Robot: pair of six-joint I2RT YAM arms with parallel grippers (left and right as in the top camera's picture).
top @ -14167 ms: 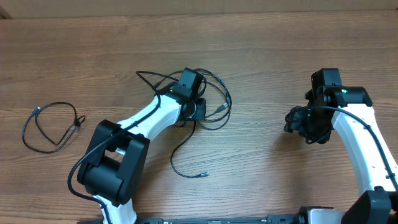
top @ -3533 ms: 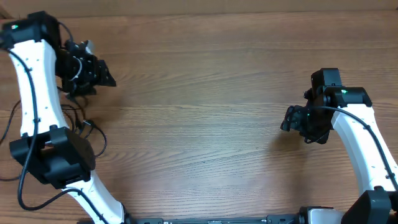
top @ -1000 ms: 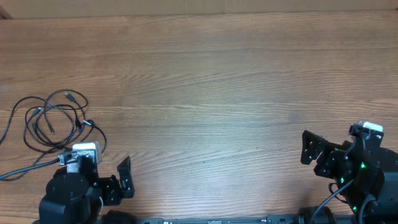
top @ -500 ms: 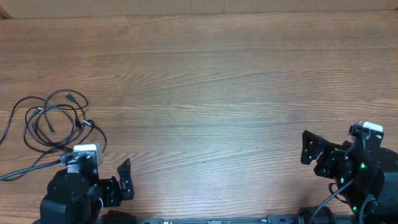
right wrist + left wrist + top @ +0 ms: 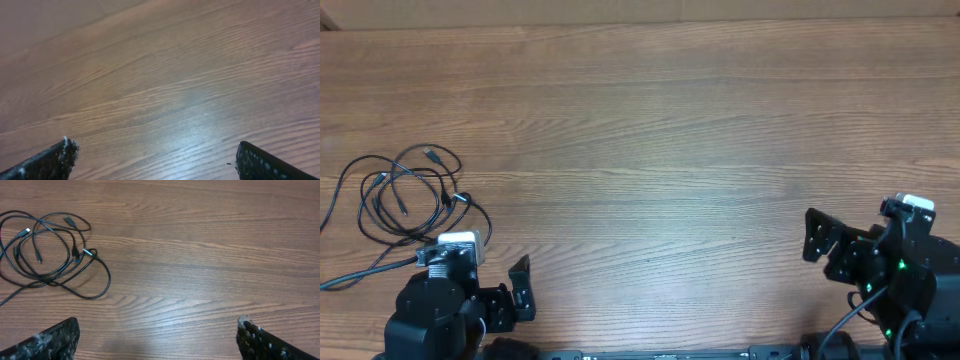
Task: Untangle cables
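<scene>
The cables [image 5: 450, 198] are thin black cords in a loose overlapping heap at the table's left side. One strand trails off toward the left edge. In the left wrist view the cables [image 5: 75, 255] lie at the upper left, with small plug ends showing. My left gripper [image 5: 515, 295] sits at the near left edge, just right of and nearer than the heap. It is open [image 5: 157, 330] with only bare wood between its fingers. My right gripper [image 5: 825, 250] is at the near right, far from the cables, also open [image 5: 155, 149] over bare wood.
The wooden table [image 5: 660, 150] stretches between the two arms. Both arm bases stand at the near edge, left [image 5: 430, 320] and right [image 5: 910, 290].
Since the oldest frames the cable heap has gone from the table's middle to the left side, and both arms have drawn back to the near edge. My right gripper has moved slightly in the last second.
</scene>
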